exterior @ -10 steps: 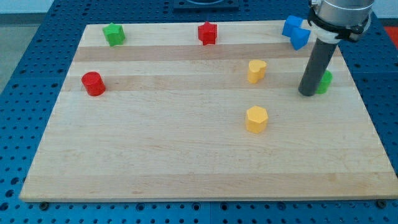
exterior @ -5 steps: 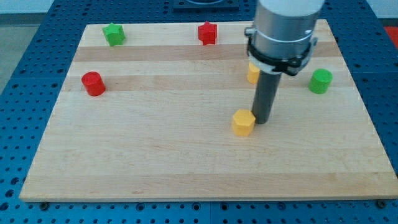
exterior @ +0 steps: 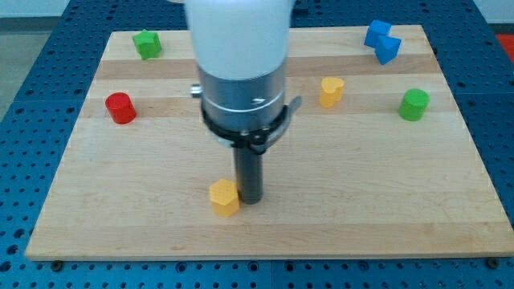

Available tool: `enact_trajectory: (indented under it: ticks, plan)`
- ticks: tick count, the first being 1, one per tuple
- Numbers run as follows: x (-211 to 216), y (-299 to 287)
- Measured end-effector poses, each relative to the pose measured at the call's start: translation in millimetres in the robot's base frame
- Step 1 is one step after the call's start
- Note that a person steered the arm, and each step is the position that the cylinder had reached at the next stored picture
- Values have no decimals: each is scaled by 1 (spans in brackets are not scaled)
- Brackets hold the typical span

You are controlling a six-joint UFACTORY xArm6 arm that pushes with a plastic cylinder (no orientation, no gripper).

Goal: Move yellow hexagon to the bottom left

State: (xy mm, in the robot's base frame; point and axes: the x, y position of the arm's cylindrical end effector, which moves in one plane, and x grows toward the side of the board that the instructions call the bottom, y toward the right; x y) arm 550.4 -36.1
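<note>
Pressing against the yellow hexagon point(exterior: 224, 197): my tip point(exterior: 250, 199) sits on the board touching the block's right side. No jaws on this tool, just a solid dark rod, so nothing clamped; contact is side-on only. Hexagon is low on the wooden board point(exterior: 401, 209), left of centre, near the view's bottom edge but not in the bottom-left corner.

The arm's pale body fills the upper middle of the view and hides whatever is behind it.

Outward from there:
- yellow block point(exterior: 331, 91), shape unclear, right of the arm, mid-height
- red cylinder point(exterior: 120, 107) by the left edge
- green cylinder point(exterior: 414, 104) by the right edge
- green block point(exterior: 146, 43) top left, shape hard to make out
- two blue blocks point(exterior: 382, 41) touching each other, top right
</note>
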Motion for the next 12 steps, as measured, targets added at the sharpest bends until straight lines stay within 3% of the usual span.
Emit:
enact_trajectory:
  ticks: [6, 12]
  plan:
    - [35, -134]
    - [35, -153]
